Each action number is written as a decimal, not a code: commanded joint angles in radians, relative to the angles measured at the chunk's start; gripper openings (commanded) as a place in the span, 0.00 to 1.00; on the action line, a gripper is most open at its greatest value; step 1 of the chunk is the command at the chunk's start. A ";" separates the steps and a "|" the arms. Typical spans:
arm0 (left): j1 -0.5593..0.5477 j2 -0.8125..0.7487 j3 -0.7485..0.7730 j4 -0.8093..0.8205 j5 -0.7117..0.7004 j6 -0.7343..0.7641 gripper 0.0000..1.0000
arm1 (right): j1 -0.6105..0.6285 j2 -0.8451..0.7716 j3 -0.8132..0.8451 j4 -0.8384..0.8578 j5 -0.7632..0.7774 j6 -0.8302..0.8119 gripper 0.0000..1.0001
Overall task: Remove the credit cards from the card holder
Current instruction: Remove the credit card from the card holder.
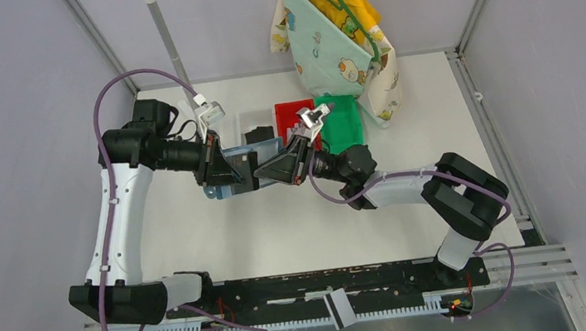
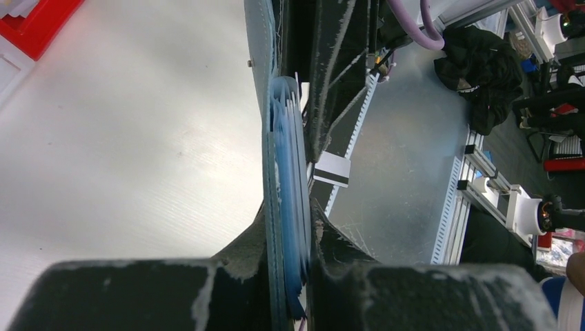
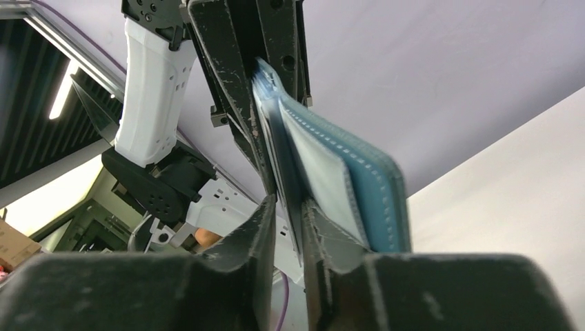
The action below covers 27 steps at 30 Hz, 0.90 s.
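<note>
Two arms meet over the middle of the white table, well inside its edges. Wide bare surface lies on the near side of them and to both sides. Toward the back there is less room: a red bin and a green bin sit side by side just behind the grippers. A printed cloth bag hangs at the back, its lower corner just beside the green bin.

The left gripper reaches in from the left and the right gripper from the right, tips close together. Between them the card holder is held off the table, edge-on to both wrist cameras. The left fingers are closed on the folded stack, pads pressed to both faces, with the lighter blue pocket rows fanning out of the grip. The right fingers stand only a narrow slot apart. A black credit card, partly in the holder, sits in that slot, while the teal outer flap lies outside the right-hand finger. Whether they press on that card cannot be told.

One credit card, pale with a dark stripe, lies apart from all this on the black rail at the near edge, between the two arm bases.
</note>
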 commanded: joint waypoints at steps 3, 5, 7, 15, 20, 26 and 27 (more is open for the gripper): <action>-0.008 -0.025 0.016 0.003 0.065 -0.003 0.05 | 0.001 0.006 0.057 0.080 -0.007 0.018 0.11; -0.008 -0.021 0.024 0.001 0.063 -0.004 0.11 | -0.015 -0.004 0.034 0.111 -0.008 0.030 0.03; -0.008 -0.021 0.028 -0.010 0.069 0.011 0.17 | -0.039 -0.017 -0.008 0.171 -0.006 0.064 0.00; -0.008 -0.012 0.031 -0.011 0.066 0.008 0.31 | -0.076 -0.085 -0.099 0.183 -0.010 0.045 0.00; -0.009 -0.006 0.033 0.002 0.038 -0.010 0.21 | -0.108 -0.106 -0.131 0.186 -0.008 0.051 0.00; -0.009 -0.019 -0.013 0.135 -0.115 -0.134 0.04 | -0.167 -0.152 -0.184 0.176 -0.014 0.058 0.00; -0.009 -0.018 -0.024 0.169 -0.145 -0.177 0.02 | -0.166 -0.152 -0.180 0.166 -0.019 0.054 0.00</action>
